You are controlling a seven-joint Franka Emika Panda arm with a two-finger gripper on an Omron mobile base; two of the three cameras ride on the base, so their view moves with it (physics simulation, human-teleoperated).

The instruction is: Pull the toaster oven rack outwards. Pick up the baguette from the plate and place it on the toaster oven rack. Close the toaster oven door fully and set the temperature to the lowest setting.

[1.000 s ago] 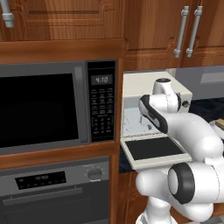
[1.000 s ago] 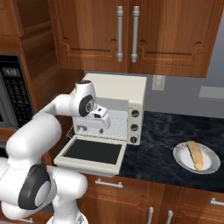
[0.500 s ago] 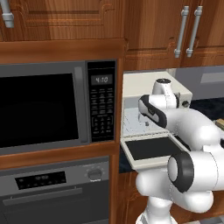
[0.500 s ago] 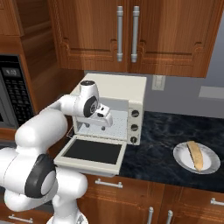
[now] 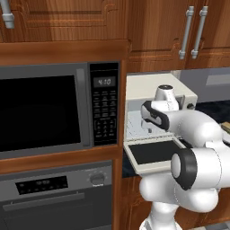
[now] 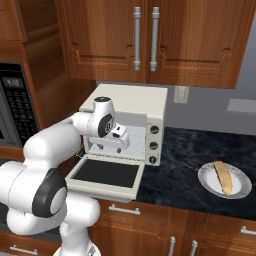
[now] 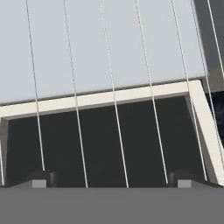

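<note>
Looking along the gripper, I see its two dark fingertips spread wide apart with nothing clamped between them. Thin pale wires of the toaster oven rack run past the tips and away from them, over the dark glass of the toaster oven door, which lies just beyond the tips, its cream frame crossing further off.

From the right base camera, my hand sits at the mouth of the toaster oven, just above the door, which hangs fully open and flat toward me. Whether the tips actually touch the rack I cannot tell. From the left base camera, the rack shows as a pale grid inside the cavity, left of the hand.

The baguette lies on the plate, well apart to the right on the dark counter. To the left stands the microwave.
</note>
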